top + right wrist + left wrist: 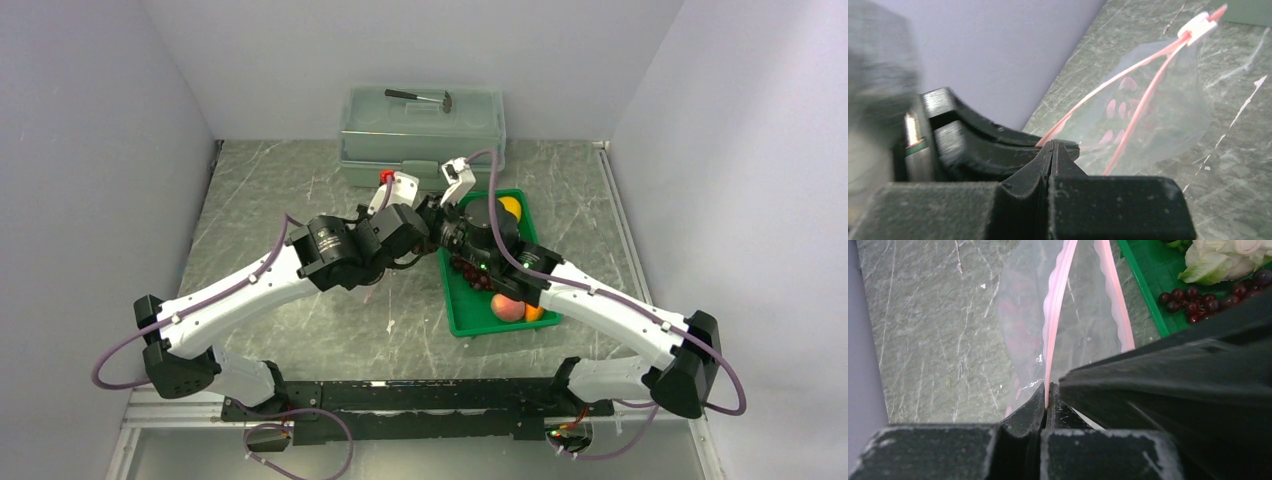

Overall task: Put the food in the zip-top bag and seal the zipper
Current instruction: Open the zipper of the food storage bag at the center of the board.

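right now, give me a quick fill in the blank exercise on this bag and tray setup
1. The left claw is shut on a ___ zipper strip of the bag.
2. The dark grapes lie in the ___ tray.
3. On the box at the back lies a ___.
Missing words: pink; green; hammer.

From above, the zip-top bag (pixel 1083 325) is hidden under the wrists of the left arm (pixel 250 285) and right arm (pixel 590 295), just left of the green tray (pixel 462 318). The right arm also covers the tray's middle; only part of the grapes (pixel 470 272), a peach (pixel 507 308) and an orange (pixel 534 313) show at its near end. In the left wrist view the tray, a pale leafy vegetable (pixel 1218 260) and the bag's far end run off the top edge. In the right wrist view a grey shape (pixel 873 75) is too blurred to name
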`<control>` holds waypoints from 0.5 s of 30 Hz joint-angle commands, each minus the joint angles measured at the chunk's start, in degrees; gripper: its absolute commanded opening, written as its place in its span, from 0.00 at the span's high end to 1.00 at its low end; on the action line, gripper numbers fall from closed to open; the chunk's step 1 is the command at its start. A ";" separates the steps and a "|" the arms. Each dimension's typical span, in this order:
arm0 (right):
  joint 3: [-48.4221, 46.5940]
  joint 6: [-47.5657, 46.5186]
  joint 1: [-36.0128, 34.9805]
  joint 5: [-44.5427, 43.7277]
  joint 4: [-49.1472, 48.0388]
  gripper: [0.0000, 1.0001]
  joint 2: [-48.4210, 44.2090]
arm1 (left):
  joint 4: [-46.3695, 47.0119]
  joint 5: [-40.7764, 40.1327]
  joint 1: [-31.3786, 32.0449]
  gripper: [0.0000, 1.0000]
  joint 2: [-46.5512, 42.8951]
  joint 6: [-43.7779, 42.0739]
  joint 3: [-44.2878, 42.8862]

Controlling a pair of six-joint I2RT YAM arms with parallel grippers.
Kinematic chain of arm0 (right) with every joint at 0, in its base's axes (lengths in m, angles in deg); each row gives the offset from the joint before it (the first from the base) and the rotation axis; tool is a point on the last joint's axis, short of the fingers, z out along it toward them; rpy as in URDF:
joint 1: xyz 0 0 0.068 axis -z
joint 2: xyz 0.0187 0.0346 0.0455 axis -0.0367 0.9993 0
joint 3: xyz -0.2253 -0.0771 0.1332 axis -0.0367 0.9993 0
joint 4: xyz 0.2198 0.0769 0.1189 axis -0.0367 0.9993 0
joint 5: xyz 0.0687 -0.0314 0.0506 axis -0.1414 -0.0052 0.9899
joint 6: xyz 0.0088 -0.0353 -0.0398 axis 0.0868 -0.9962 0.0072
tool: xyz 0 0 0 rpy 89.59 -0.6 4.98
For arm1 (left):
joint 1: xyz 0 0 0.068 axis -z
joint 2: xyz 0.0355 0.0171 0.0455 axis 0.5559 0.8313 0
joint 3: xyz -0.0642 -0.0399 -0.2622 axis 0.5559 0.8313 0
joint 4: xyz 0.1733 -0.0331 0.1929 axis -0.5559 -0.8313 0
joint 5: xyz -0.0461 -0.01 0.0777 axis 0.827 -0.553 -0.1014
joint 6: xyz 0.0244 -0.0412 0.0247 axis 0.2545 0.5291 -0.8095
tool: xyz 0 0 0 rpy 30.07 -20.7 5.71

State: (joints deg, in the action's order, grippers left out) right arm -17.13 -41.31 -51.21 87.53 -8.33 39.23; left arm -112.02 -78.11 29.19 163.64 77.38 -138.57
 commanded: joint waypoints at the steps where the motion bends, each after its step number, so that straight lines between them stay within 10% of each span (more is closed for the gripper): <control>1: -2.48 2.38 -0.21 -2.22 0.82 1.00 2.14 | -1.43 -3.58 1.64 1.00 0.82 2.95 -3.09; 15: 5.21 5.58 -0.77 -6.53 1.85 1.00 3.29 | -2.61 -6.32 3.84 1.00 1.55 4.62 -4.05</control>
State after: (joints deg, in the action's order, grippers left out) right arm -15.03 -37.38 -51.48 83.96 -6.32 42.57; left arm -114.03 -81.04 32.05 164.82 79.90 -140.01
